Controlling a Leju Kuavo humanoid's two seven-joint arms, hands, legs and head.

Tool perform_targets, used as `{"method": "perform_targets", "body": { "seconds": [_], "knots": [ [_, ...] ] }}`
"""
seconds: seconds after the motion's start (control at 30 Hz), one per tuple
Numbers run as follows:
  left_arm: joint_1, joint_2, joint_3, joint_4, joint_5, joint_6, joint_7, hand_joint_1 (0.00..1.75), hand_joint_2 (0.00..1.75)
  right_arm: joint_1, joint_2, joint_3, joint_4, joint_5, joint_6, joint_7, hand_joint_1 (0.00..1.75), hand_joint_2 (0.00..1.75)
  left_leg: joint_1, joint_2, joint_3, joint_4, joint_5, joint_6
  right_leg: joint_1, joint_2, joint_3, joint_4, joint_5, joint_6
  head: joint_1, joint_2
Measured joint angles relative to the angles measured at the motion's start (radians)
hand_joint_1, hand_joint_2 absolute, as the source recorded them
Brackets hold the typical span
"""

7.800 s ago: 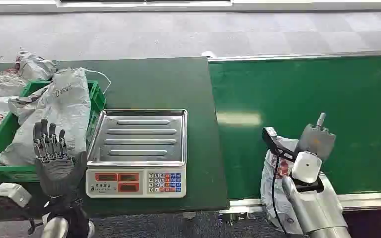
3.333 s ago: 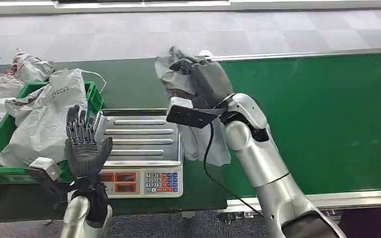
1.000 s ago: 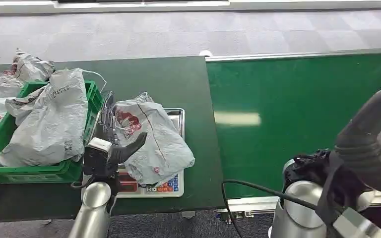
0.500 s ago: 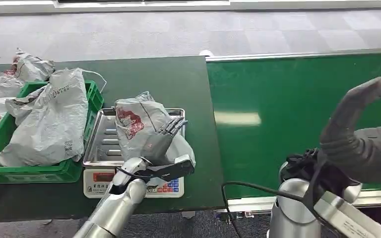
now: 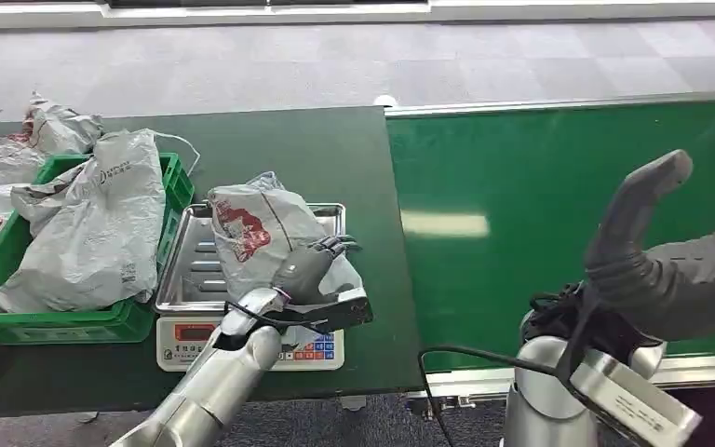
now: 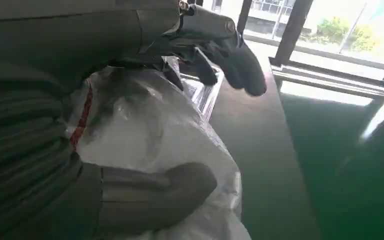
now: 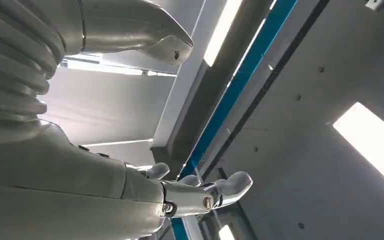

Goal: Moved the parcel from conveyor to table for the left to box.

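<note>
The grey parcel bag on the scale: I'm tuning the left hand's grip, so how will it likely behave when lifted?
The grey parcel bag looks like thin crinkled plastic film, so it will probably sag and fold around the left hand instead of keeping its shape. Its glossy skin may slip. It lies slumped over the scale's tray edge, suggesting soft contents.

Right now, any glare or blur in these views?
Head view: sharp, one pale glare patch on the belt. Left wrist view: windows blown out, parcel bright, left hand in shadow. Right wrist view: ceiling lights overexposed, right hand evenly lit.
</note>
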Motion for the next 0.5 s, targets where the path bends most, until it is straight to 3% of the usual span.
{"method": "perform_targets", "body": {
  "seconds": [0.5],
  "knots": [
    [-0.016,0.024,0.0,0.002,-0.002,-0.003,0.022,1.75,1.75,0.011,-0.003,-0.004,0.009,0.0,0.0,0.0,0.0,1.75,0.001,0.0,0.0,0.0,0.0,-0.001,0.0,0.0,0.0,0.0,0.0,0.0,0.0,0.0]
  ]
}}
